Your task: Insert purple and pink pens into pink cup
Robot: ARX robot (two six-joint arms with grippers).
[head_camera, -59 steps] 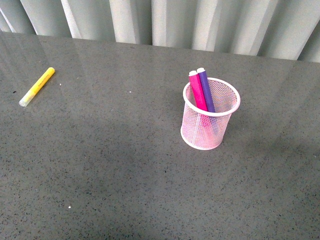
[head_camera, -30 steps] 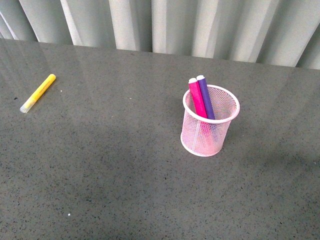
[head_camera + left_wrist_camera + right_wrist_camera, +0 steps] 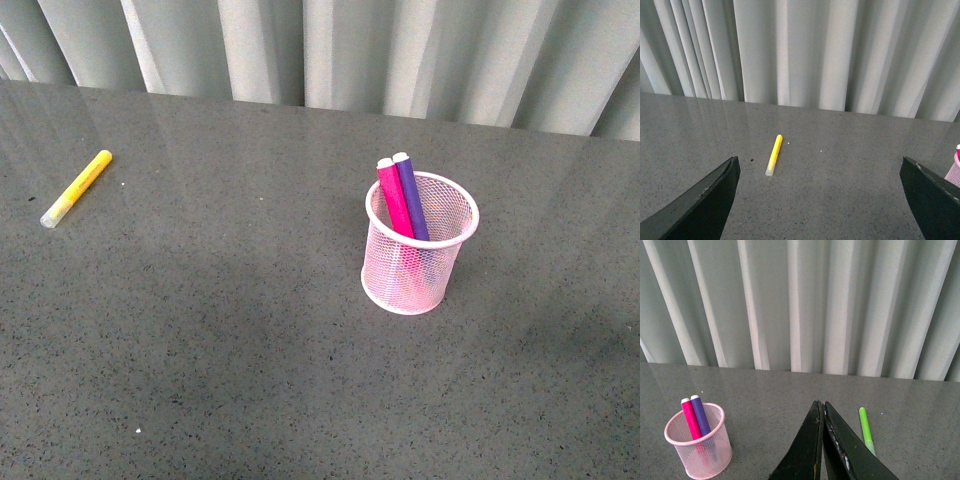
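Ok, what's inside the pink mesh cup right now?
The pink cup holds the pink pen and the purple pen, side by side, leaning, ends sticking out above the rim. Their lower ends only show faintly through the mesh.

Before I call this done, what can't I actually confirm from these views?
- Pink pen and purple pen lower ends: blurred behind the pink cup mesh, front view.
- Green pen lower end: cut off by right end effector, right wrist view.
- Both arms: outside front view.

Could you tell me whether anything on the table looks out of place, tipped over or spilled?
Nothing stands out. The pink cup stands upright with the pink pen and purple pen leaning inside it. A yellow marker and a green marker lie loose on the table.
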